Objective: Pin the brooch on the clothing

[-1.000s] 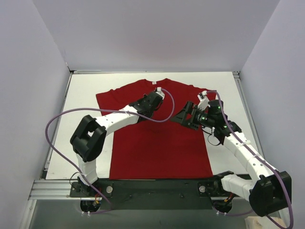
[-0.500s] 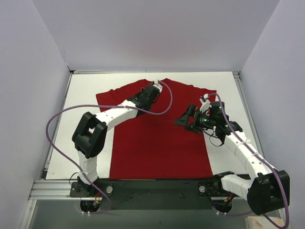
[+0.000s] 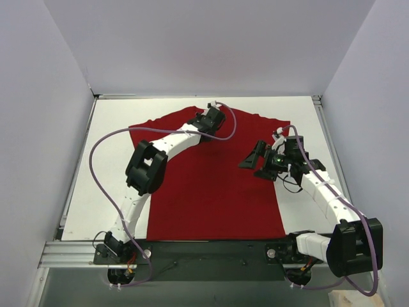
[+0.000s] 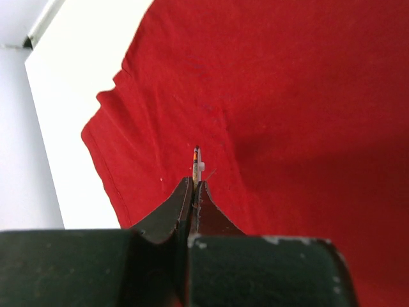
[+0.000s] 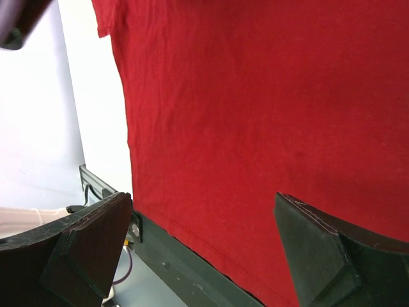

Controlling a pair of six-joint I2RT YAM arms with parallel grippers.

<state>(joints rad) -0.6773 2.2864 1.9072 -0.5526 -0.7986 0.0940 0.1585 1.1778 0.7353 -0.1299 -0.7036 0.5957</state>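
"Left wrist view first. Left hand (image 4: 193, 185)?"

"Clenched, tips pressed together. Brooch (image 4: 197, 158) pinched between them, edge-on, poking up past the tips. Orange shows on the rim; face not readable. Small white part (image 4: 202, 167) right against it."

"Over what?"

"Shirt (image 4: 287, 96), dark red, creased near the tips. One sleeve spreads left onto the white tabletop (image 4: 70, 96). Cannot tell whether the brooch touches the cloth."

"Top view?"

"Left hand (image 3: 214, 117) sits at the far edge of the shirt (image 3: 211, 192), by the collar. Left arm (image 3: 169, 142) reaches in over the shirt's upper left. Brooch too small to pick out there. Shirt lies flat, collar away from the bases, hem nearest them."

"Right hand?"

"Released. Right hand (image 3: 251, 157) has jaws spread wide, nothing between them, over the shirt's right side below the sleeve, well apart from the left hand. Right wrist view: right hand (image 5: 203, 199) frames bare red cloth between its fingers (image 5: 89, 246). Shirt (image 5: 255, 96) hem slants across the lower left, dark rail (image 5: 185, 262) just past it, tabletop (image 5: 89, 115) to the left."

"Anything else?"

"Purple cable (image 3: 91, 163) loops from the left arm out over the tabletop (image 3: 112, 112)."
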